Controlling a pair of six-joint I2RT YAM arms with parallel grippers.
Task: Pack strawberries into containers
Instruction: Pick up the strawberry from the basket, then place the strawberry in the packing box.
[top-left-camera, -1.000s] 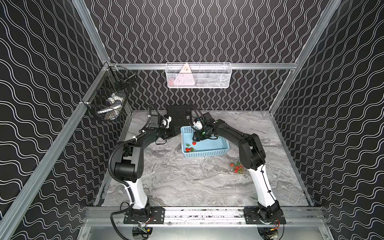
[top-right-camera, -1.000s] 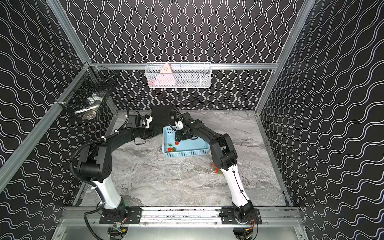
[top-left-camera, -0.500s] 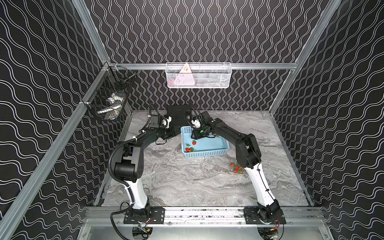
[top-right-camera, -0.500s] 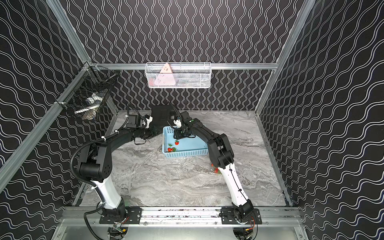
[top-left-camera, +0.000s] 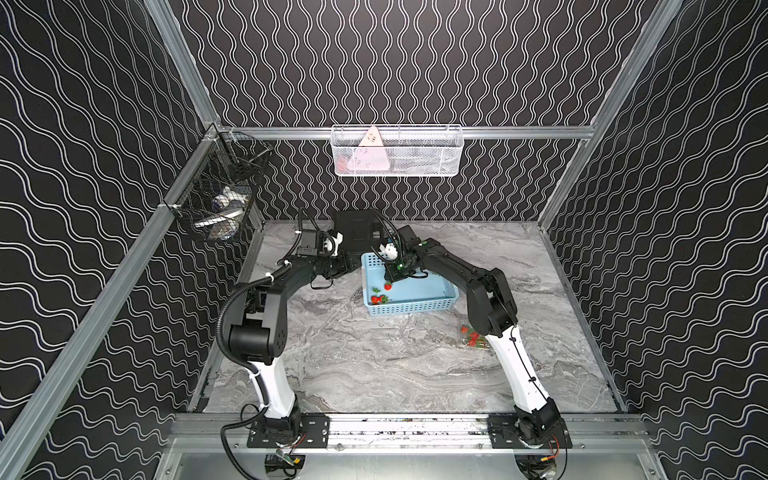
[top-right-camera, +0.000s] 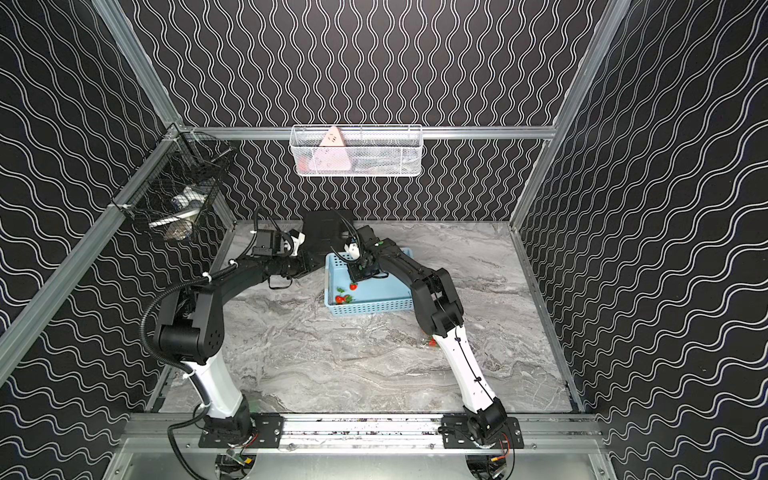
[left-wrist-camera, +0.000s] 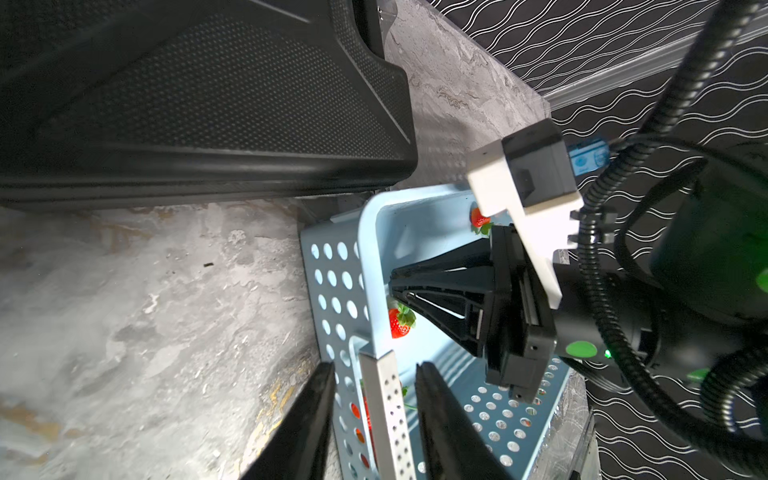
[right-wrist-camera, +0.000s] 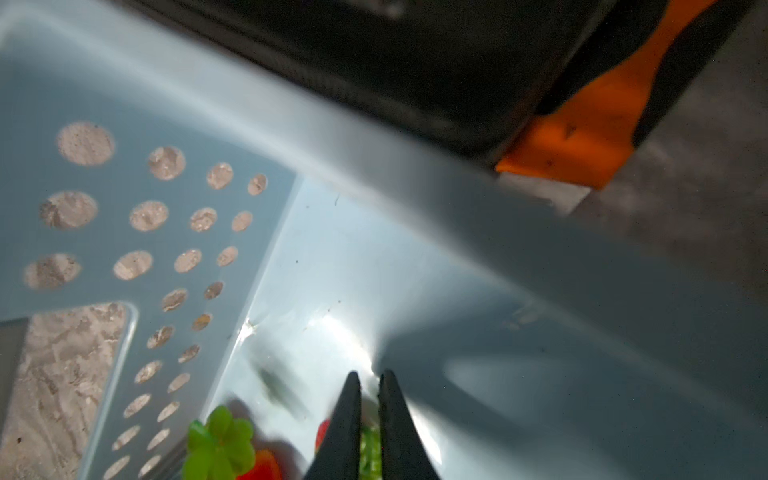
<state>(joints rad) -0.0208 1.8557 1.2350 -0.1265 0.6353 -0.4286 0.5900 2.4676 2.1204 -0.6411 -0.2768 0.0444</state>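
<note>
Near the middle of the work area: left gripper (left-wrist-camera: 374, 365) sits astride the end wall of the basket (top-left-camera: 411, 308), one finger outside, one inside. Jaws part-spread, with slight gaps at the tips, so I cannot tell whether it truly clamps. It reads as bracing.

Inside, near that wall, two strawberries (top-left-camera: 377, 298) lie together.

Just beyond them the right gripper (right-wrist-camera: 370, 374) reaches down into the basket, fingers pressed together. Green shows between them and red just beside, so likely a pinch on the leafy top of one strawberry (left-wrist-camera: 399, 326). Whether it is lifted or resting, unclear.

Further right on the table (top-left-camera: 374, 365), beside the right arm (top-left-camera: 490, 299), a clear container (top-left-camera: 461, 336) with several berries in it, partly hidden. No second container made out.

Step in hand: picking from the basket. Grasp made, lift not begun. Next: raise clear of the rim, carry toward the front, lower into the container, release. A leaf grip looks weak, so lift slowly.
</note>
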